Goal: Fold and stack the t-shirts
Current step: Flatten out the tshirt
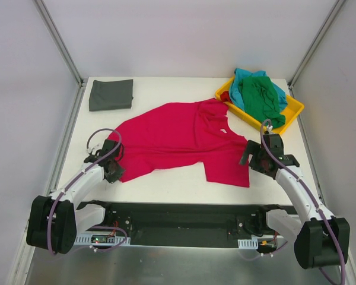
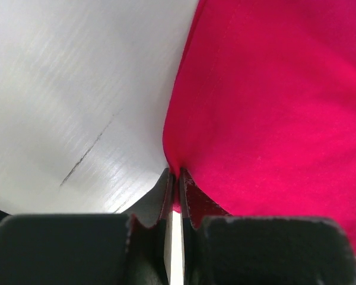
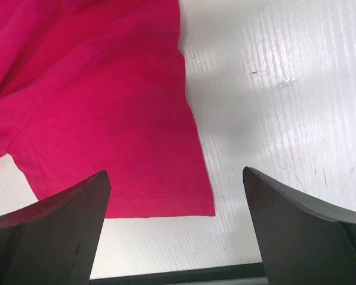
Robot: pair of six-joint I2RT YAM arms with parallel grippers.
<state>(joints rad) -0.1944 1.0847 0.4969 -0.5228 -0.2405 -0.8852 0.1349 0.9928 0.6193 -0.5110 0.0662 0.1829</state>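
Left gripper: jaws pressed together, pinching the near left corner of the crimson t-shirt; bare white table lies to its left.
Right gripper: jaws spread wide, holding nothing; a hemmed corner of the crimson cloth lies on the table ahead of its left finger, with bare table ahead of its right finger.
Crimson t-shirt: spread loosely and wrinkled between the two grippers. Its long axis runs across the table from the left gripper's pinch toward the far right. The neck opening faces the right, far end.
Yellow tray: beyond the right gripper, set at an angle; the crimson shirt's far end reaches its left corner.
Green t-shirt: bunched in the tray, on top.
Teal t-shirt: bunched under and behind the green one.
Dark grey t-shirt: folded flat in a rectangle, well beyond the left gripper at the far left.
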